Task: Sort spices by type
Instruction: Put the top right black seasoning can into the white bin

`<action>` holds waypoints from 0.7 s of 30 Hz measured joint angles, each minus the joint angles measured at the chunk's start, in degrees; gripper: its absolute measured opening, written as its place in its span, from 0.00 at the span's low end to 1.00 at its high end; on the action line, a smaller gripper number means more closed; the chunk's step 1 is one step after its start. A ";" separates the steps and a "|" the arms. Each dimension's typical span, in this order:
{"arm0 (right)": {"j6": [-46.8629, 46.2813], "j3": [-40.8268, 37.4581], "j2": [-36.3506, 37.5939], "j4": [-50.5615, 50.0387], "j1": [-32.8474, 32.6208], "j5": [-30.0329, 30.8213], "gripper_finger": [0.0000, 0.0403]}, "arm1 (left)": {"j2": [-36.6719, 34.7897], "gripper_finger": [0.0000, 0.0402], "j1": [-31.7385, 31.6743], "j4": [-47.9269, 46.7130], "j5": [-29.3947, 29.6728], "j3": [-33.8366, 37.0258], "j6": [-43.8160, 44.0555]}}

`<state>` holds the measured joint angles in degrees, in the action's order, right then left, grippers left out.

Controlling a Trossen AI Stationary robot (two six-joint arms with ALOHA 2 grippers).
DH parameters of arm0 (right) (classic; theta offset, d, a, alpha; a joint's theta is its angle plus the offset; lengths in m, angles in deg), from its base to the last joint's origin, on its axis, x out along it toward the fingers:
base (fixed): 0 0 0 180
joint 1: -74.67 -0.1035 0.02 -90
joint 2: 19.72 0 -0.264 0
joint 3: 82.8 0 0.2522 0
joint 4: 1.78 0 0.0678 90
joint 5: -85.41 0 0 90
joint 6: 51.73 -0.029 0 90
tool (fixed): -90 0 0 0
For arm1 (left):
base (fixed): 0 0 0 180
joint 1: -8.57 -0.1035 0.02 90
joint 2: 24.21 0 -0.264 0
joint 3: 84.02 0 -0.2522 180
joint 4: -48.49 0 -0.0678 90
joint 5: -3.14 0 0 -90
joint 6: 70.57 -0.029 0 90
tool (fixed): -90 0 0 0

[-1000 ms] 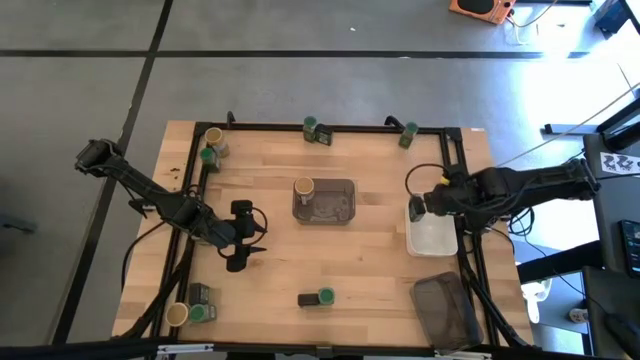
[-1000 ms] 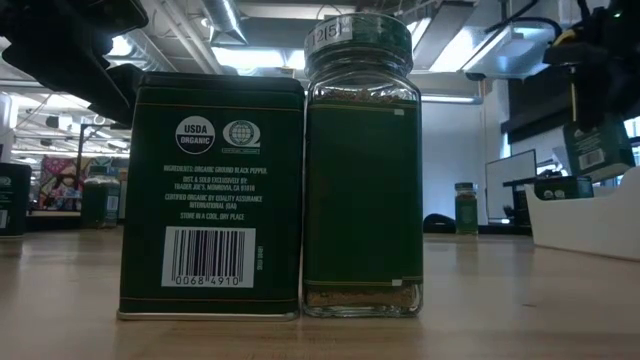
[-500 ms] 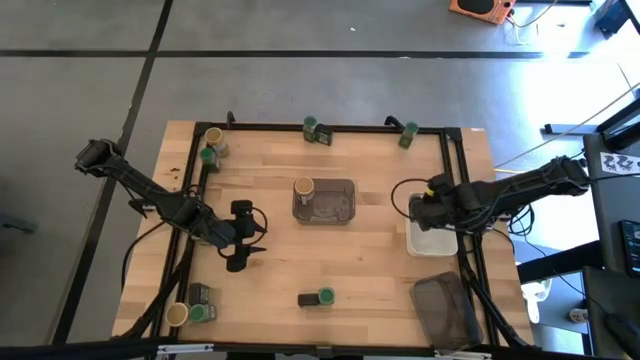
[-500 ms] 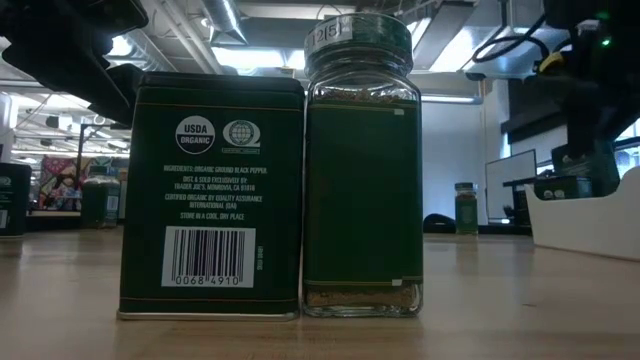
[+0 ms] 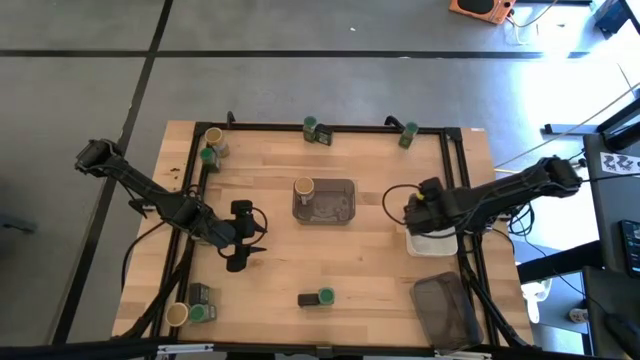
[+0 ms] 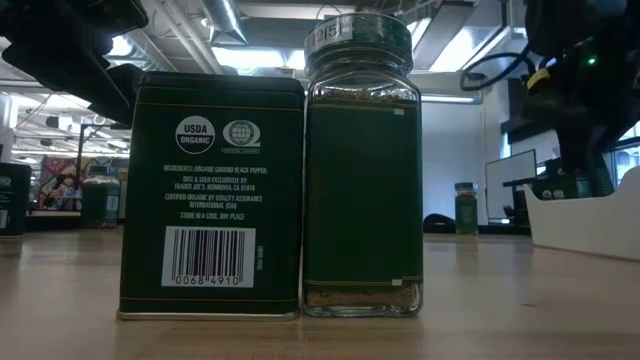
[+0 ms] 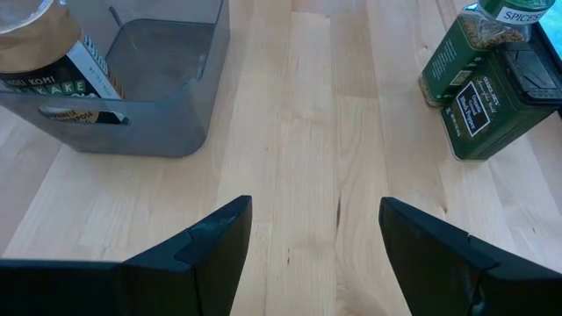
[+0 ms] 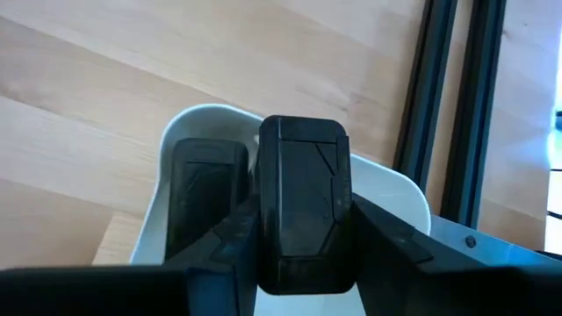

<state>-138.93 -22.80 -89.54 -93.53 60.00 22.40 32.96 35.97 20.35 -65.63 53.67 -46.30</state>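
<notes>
A: Light wooden table (image 5: 370, 270) – black rail frame (image 5: 455, 180) along its edges, broad bare wood in the middle. White rectangular tray (image 5: 432, 240) at the right rail.

B: Right gripper (image 5: 420, 212) clamped on a small dark rectangular tin (image 8: 306, 206) above that tray, another tin (image 8: 204, 197) inside. It has slid leftward since earlier.

A: Left gripper (image 7: 312, 233) – fingers apart, empty, unmoved, clear grey plastic bin (image 7: 158, 96) ahead.

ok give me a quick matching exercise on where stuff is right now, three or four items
Things:
1. tan-lid jar
2. dark tin
3. left tool
4. dark tray

Places or states:
A. held in the right tool above the white tray
B. open over bare wood
C. inside the grey tray
D. table's near right corner

Pairs: 1-C, 2-A, 3-B, 4-D
</notes>
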 joint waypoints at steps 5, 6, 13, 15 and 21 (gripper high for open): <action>0.02 -0.48 -1.31 0.37 0.00 -0.19 0.35 | 0.00 0.61 0.00 0.00 0.00 0.00 0.01; 0.02 -0.99 -1.33 0.65 0.00 -0.43 0.35 | -0.01 0.61 0.00 0.00 0.02 0.00 0.01; -0.07 -5.19 -1.31 4.49 0.00 -2.14 0.35 | -0.01 0.61 0.00 0.00 0.02 0.00 0.02; -0.04 -5.20 -1.31 5.15 0.00 -2.04 0.35 | -0.02 0.61 0.00 0.00 0.01 0.00 0.02; 0.00 -5.20 -1.31 6.36 0.02 -0.83 0.40 | -0.02 0.61 0.00 0.00 0.02 0.00 0.02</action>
<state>-138.93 -28.00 -90.85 -87.17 60.01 21.57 32.94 35.97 20.36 -65.61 53.67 -46.28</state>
